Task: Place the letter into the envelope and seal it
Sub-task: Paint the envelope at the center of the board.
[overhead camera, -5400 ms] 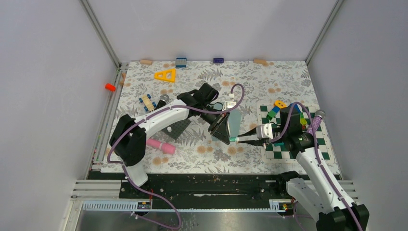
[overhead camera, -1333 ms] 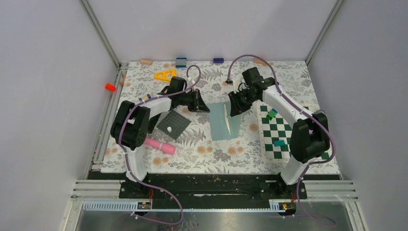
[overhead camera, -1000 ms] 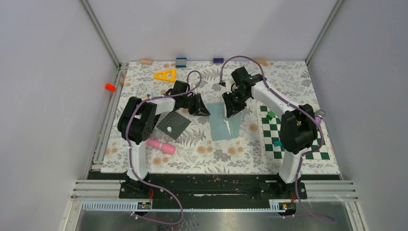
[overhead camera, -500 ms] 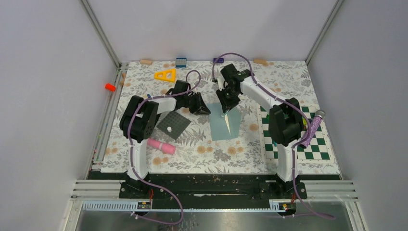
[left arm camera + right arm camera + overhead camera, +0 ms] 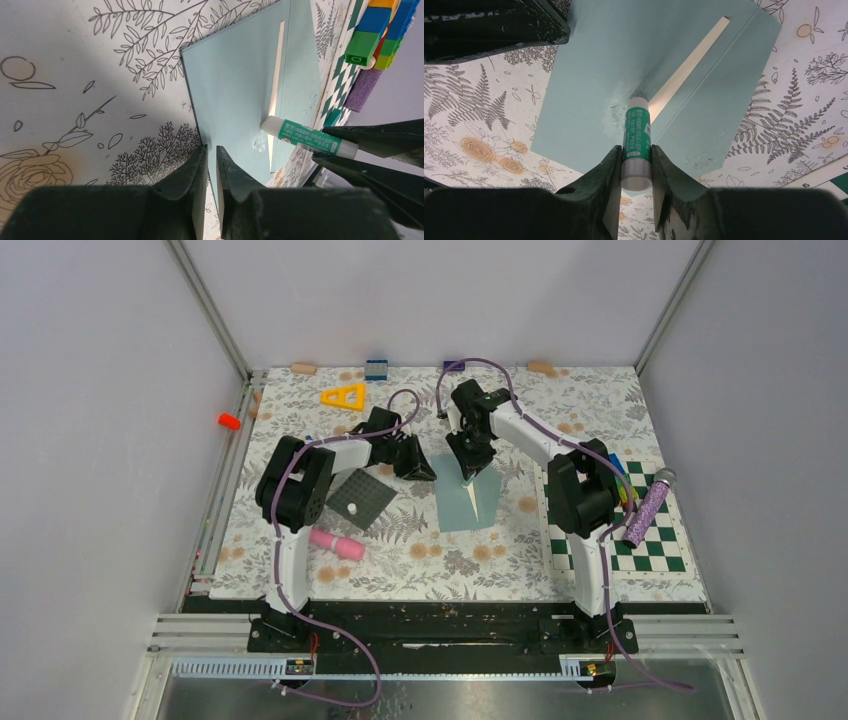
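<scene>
The teal-grey envelope (image 5: 455,505) lies flat mid-table, also seen in the left wrist view (image 5: 235,85) and the right wrist view (image 5: 594,65). A narrow white strip (image 5: 684,70) shows in the gap beside its flap; I cannot tell whether that is the letter. My right gripper (image 5: 470,462) (image 5: 634,150) is shut on a green-and-white glue stick (image 5: 637,140) (image 5: 307,140), whose tip touches the envelope near that gap. At the envelope's far-left edge, my left gripper (image 5: 428,470) (image 5: 211,150) has its jaws almost together with the paper's edge running between them.
A dark grey square mat (image 5: 360,498) and a pink cylinder (image 5: 333,543) lie left of the envelope. A green chessboard (image 5: 660,558) with a purple glitter cylinder (image 5: 648,508) lies to the right. A yellow triangle (image 5: 343,396) and small blocks sit near the far edge.
My right gripper has carried the glue stick leftward across the envelope's far end, its arm swinging with it. The left gripper has come down to the envelope's edge.
</scene>
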Available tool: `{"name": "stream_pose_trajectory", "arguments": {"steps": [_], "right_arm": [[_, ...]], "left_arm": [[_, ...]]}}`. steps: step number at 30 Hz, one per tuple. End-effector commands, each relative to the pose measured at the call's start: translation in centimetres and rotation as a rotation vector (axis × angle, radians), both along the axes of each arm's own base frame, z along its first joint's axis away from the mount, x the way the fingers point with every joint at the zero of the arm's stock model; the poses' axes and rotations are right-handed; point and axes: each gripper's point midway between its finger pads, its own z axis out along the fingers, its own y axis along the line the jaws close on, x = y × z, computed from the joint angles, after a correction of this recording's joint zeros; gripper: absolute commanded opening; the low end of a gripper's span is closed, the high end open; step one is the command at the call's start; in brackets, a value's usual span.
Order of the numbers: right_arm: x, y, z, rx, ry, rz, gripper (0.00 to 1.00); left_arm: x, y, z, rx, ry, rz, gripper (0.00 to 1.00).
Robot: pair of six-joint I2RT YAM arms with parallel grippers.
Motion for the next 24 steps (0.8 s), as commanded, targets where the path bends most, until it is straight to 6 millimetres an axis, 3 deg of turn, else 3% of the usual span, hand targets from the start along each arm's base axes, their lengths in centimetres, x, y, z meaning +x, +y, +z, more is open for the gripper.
{"name": "stream_pose_trajectory", "arguments": {"steps": [1, 8, 15, 20, 24], "right_arm": [[0.6, 0.7, 0.8, -0.01, -0.031, 0.012, 0.0], [0.3, 0.9, 0.7, -0.004, -0.021, 0.015, 0.0], [0.0, 0.8, 0.6, -0.002, -0.014, 0.014, 0.0], [0.2, 0.8, 0.7, 0.0, -0.018, 0.013, 0.0], [0.2, 1.0, 0.9, 0.006, -0.019, 0.012, 0.0]], "left_arm": [[1.1, -0.2, -0.3, 0.044, -0.023, 0.007, 0.13], [0.9, -1.5, 1.3, -0.05, -0.041, -0.026, 0.14], [0.2, -3.0, 2.4, -0.134, -0.034, -0.076, 0.29], [-0.3, -3.6, 1.7, -0.121, -0.016, -0.091, 0.27], [-0.3, -3.3, 0.5, -0.08, 0.008, -0.08, 0.17]]}}
